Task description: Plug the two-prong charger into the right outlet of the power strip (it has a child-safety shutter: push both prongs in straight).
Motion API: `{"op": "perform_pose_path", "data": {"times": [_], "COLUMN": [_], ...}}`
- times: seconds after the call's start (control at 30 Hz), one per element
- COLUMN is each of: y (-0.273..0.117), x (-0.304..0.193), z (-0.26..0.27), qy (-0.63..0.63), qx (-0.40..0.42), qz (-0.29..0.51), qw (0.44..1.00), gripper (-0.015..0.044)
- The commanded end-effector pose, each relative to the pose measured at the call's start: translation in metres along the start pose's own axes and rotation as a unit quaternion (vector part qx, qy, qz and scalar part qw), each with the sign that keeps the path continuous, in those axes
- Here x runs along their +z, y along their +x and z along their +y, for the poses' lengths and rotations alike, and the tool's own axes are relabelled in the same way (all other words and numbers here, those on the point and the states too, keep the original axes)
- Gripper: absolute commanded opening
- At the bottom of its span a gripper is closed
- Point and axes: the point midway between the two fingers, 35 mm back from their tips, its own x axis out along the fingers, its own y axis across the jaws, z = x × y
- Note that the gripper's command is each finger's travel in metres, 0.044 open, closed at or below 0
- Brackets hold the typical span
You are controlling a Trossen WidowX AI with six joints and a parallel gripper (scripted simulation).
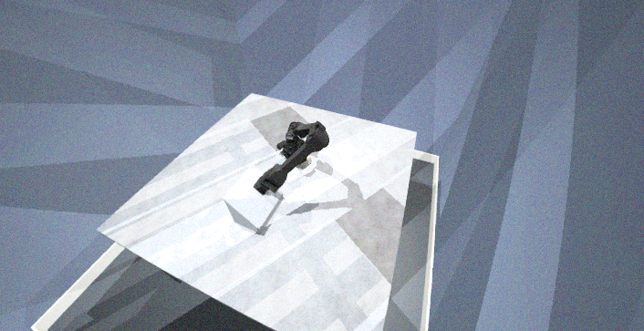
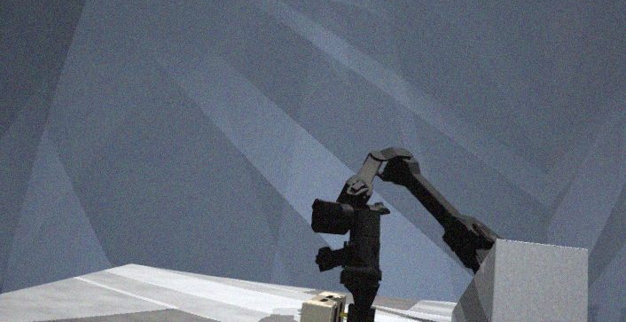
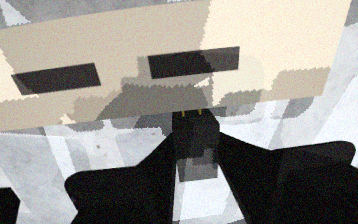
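Beige housing of the power strip [image 1: 305,165] [image 2: 316,312] [image 3: 110,37] stands on the white table [image 1: 292,283] [image 2: 146,288], two dark rectangles visible on its upper face in the wrist view. The black two-prong charger [image 3: 195,126] is off the table, grasped between the fingers of the gripper [image 1: 292,149] [image 2: 361,317] [image 3: 191,135]; the claw is clamped on its body.

Yellow prongs [image 2: 344,314] [image 3: 183,113] point toward the strip's near side face. In the wrist view the charger lies below the right-hand rectangle, with the prongs at the strip's lower edge. Only short lengths of them are visible. Whether the tips have entered the slots cannot be determined; the receiving face is hidden from the wrist camera and only partly shown in the exterior view.

Step in hand, as judged: final alignment or start of insertion at the right outlet. Full seating is not confirmed, since yellow metal remains exposed.

Next move calls for a straight, level push along the prong axis, both prongs loading the shutter together, with the grip maintained. Foreseeable faults: yaw or sideways offset could put one prong in first and jam the shutter; resistance could turn the charger between the fingers or shove the strip away. Release should wait until the charger body meets the face.
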Motion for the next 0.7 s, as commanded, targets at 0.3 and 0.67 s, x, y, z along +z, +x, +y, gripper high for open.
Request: {"op": "perform_pose_path", "data": {"times": [0.3,0.67], "y": [-0.0005,-0.0009], "x": [0.0049,0.0085], "z": [-0.0008,-0.0008], "qy": [-0.002,-0.002], "qx": [-0.003,-0.003], "qz": [-0.001,-0.001], "qw": [1.000,1.000], "gripper": [0.0000,0.0000]}}
